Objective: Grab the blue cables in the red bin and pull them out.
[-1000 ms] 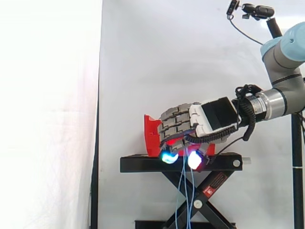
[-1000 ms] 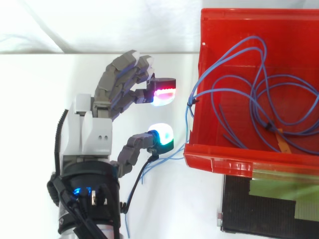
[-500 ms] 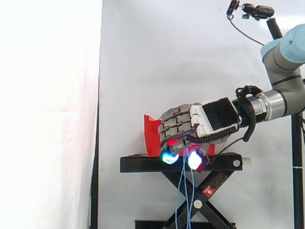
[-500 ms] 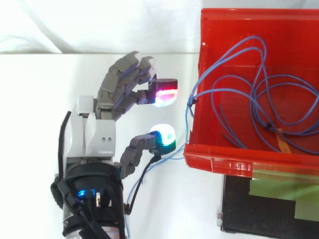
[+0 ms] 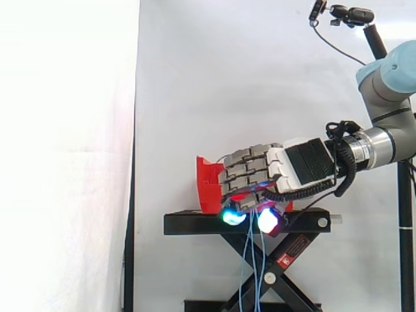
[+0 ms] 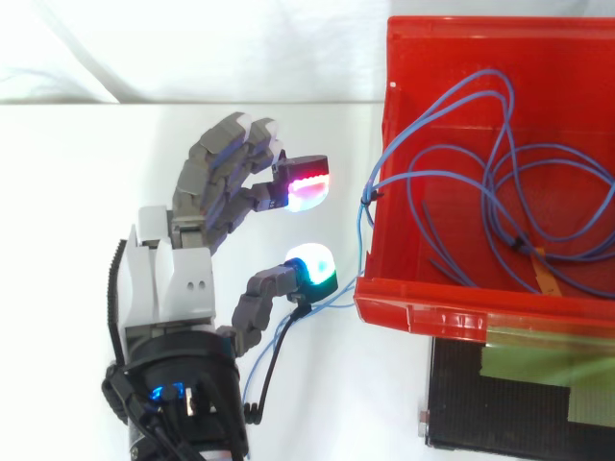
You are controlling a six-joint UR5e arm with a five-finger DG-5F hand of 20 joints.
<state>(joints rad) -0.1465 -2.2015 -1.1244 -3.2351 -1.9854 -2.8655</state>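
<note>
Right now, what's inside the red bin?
Tangled blue cables loop across the red bin's floor, some strands crossing its wall toward the hand. In the side view the hand covers the bin's inside.

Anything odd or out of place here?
Yes: some blue cables spill over the red bin's rim and hang down past the black stand, beside the hand, instead of lying inside with the rest.
</note>
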